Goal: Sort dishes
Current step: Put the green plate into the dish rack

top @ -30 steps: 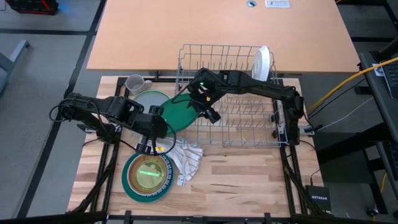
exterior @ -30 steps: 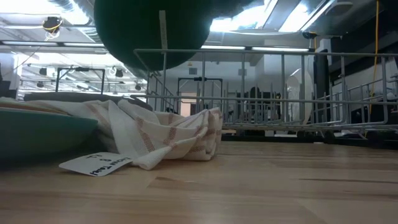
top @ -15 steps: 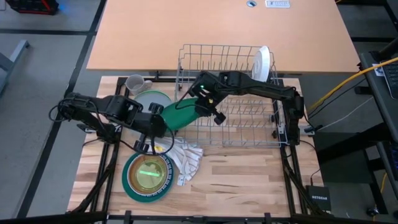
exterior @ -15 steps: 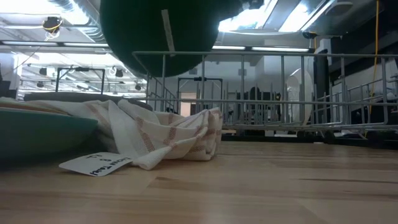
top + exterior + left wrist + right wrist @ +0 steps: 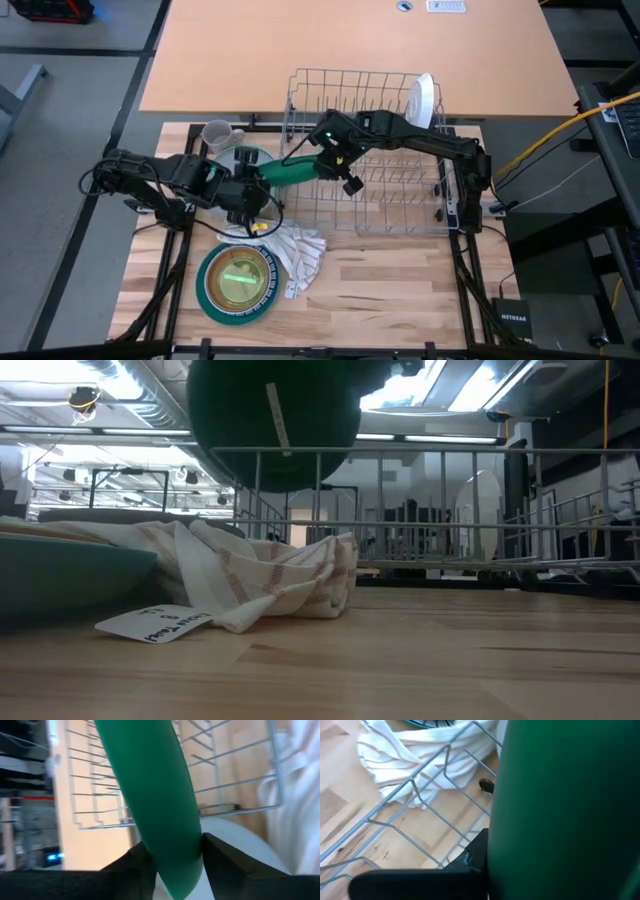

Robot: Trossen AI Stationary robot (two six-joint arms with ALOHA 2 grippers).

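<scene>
Right gripper [image 5: 322,160]: at frame centre in the high view, at the left wall of the rack; fingers pinched onto the edge of the green plate [image 5: 290,172]. Its wrist view shows one dark finger [image 5: 470,857] pressed flat against the plate's face.

Left gripper [image 5: 248,190]: left of centre in the high view, at the plate's other end. In its wrist view the two dark fingers [image 5: 222,860] stand on either side of the plate's rim; whether they are gripping or merely flanking it cannot be told.

Green plate: held off the table, tipped on edge, spanning between the two grippers; in the low view it hangs at top centre, above the rack's top wire.

Grey plate [image 5: 232,160]: flat on the table, beneath the green plate's left end.

Teal plate [image 5: 236,283]: lower left, with a green-yellow dish resting inside it.

Grey mug [image 5: 217,133]: upper left of the wooden top.

White plate [image 5: 421,101]: standing upright in the rack's upper-right corner.

Wire rack [image 5: 440,215]: centre to right of the table.

Striped cloth [image 5: 300,250]: crumpled below the rack's lower-left corner, touching the teal plate.
</scene>
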